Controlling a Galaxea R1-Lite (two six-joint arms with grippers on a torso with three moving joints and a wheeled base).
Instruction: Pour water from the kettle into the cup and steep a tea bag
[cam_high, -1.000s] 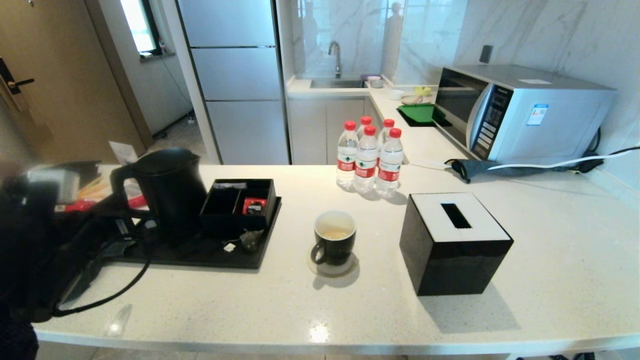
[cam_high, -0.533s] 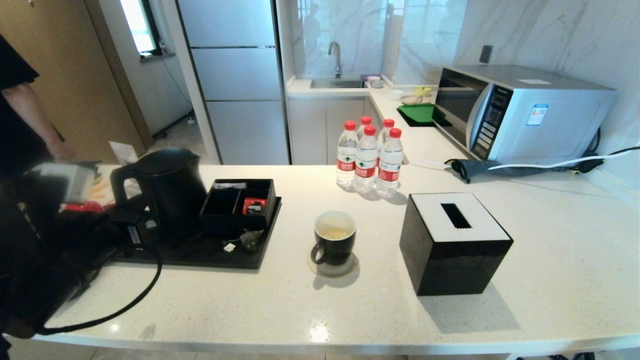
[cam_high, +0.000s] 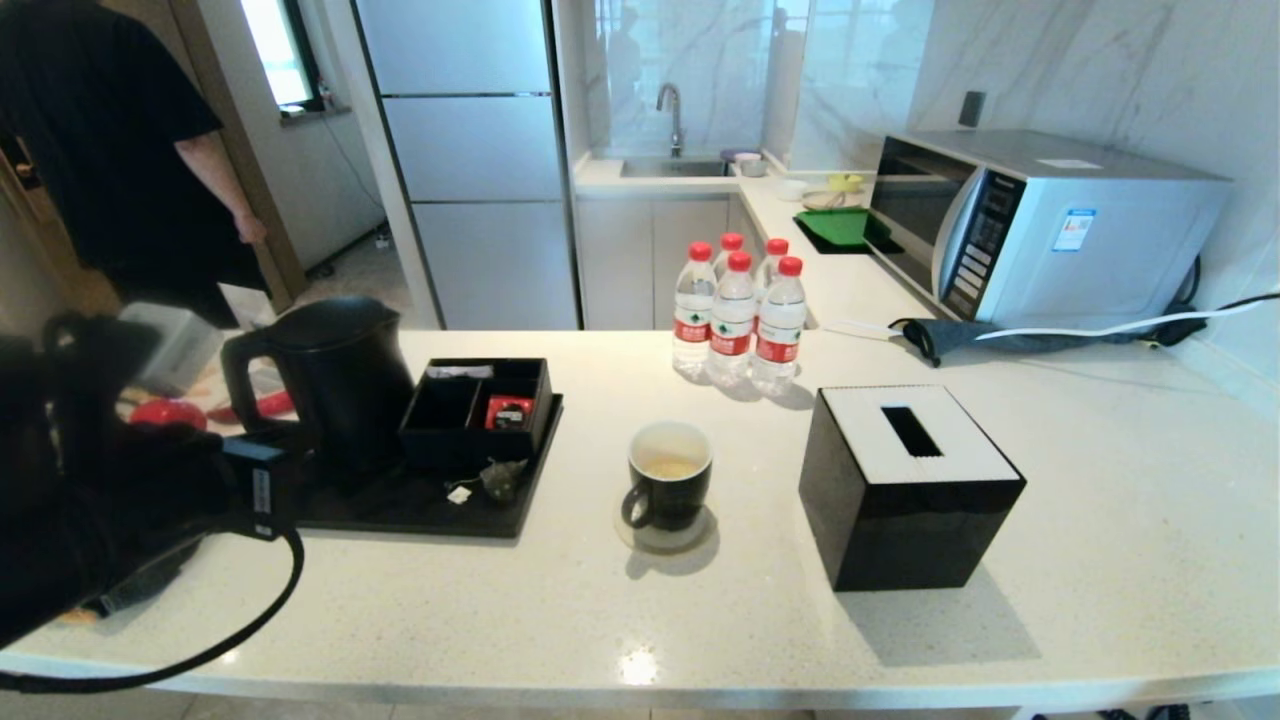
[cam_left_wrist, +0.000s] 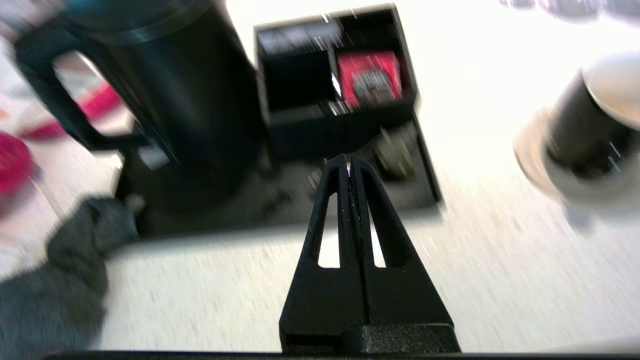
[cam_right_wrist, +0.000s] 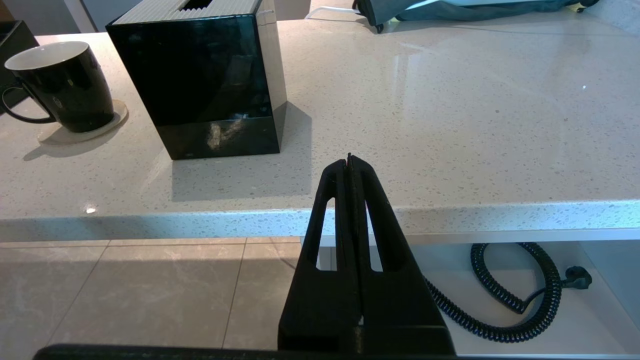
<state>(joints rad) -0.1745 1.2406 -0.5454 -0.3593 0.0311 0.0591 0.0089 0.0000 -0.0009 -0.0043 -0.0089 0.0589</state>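
Observation:
The black kettle (cam_high: 330, 385) stands upright at the left end of a black tray (cam_high: 400, 515). It also takes up the upper left of the left wrist view as the kettle (cam_left_wrist: 165, 90). The tea bag (cam_high: 500, 478) lies on the tray's front with its white tag (cam_high: 459, 494) beside it. The black cup (cam_high: 668, 475) sits on a coaster and holds pale yellowish water (cam_high: 670, 467). My left gripper (cam_left_wrist: 349, 165) is shut and empty. It hovers over the counter in front of the tray, apart from the kettle. My right gripper (cam_right_wrist: 349, 159) is shut, parked just off the counter's front edge, above counter height.
A black compartment box (cam_high: 478, 405) with a red packet (cam_high: 508, 412) sits on the tray. Several red-capped bottles (cam_high: 735, 315) stand behind the cup, and a black tissue box (cam_high: 905, 485) stands to its right. A microwave (cam_high: 1040, 225) is at the back right. A person (cam_high: 120, 150) stands at the back left.
My left arm has drawn back from the kettle's handle toward the counter's front left. A person has stepped into view at the back left. Kettle, cup and tea bag have not moved.

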